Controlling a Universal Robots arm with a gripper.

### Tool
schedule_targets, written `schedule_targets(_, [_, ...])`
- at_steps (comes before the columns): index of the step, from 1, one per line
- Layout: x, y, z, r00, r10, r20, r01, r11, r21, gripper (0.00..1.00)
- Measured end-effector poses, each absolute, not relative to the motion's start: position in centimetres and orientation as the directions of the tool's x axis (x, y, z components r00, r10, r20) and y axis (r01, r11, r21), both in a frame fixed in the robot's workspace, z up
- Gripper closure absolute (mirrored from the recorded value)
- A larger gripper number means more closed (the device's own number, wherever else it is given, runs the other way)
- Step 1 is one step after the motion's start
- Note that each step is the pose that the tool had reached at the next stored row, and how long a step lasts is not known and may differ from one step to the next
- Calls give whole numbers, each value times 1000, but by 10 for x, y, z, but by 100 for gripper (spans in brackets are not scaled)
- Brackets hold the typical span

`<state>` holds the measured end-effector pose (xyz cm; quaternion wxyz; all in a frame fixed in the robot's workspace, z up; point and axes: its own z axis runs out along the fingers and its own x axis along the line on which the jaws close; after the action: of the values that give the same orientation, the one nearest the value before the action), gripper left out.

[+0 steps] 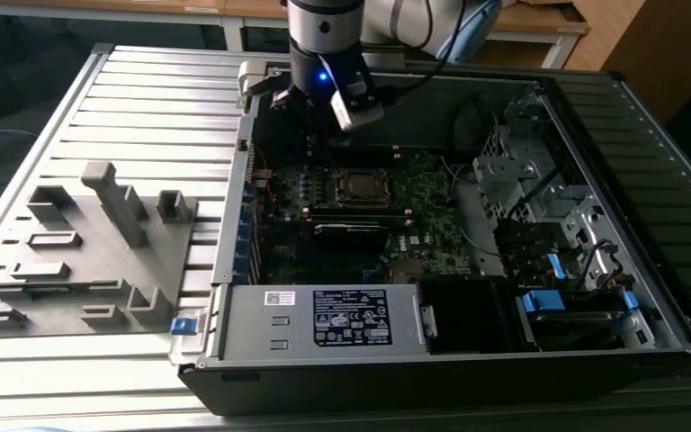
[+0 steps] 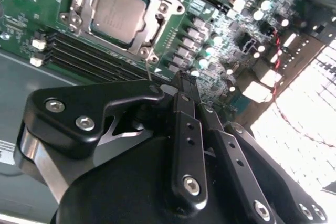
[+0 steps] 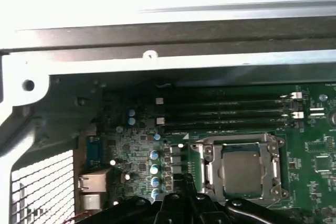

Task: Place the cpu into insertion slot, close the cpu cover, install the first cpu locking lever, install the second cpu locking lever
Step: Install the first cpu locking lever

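The cpu [image 2: 118, 14] lies flat in its socket on the green motherboard, its dull silver top showing in both wrist views [image 3: 242, 169]. The cpu cover [image 2: 153, 31] is down around it as a silvery frame [image 3: 210, 167]. My gripper [image 2: 184, 80] hangs above the board beside the socket, over the row of small capacitors, and its two black fingers [image 2: 185, 129] are pressed together with nothing between them. In the exterior view the gripper [image 1: 312, 121] sits at the far side of the case, just beyond the socket [image 1: 358, 186]. I can make out the locking levers.
The open computer case [image 1: 219, 297] lies on a slatted metal table. A power supply box [image 1: 352, 317] with a white label fills its near edge. Drive cages and cables [image 1: 538, 207] stand at the exterior view's right. A grey fixture tray [image 1: 82, 261] lies at the left. Memory slots [image 3: 220, 111] run beside the socket.
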<state>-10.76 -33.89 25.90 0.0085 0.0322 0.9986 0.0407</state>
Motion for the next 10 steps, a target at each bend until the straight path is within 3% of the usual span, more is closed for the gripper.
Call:
schedule_targets(6, [-113, -339, 257, -998, 65, -14, 63, 995, 83, 89])
schedule_targets(10, [-115, -339, 257, -998, 65, -12, 64, 991, 116, 89])
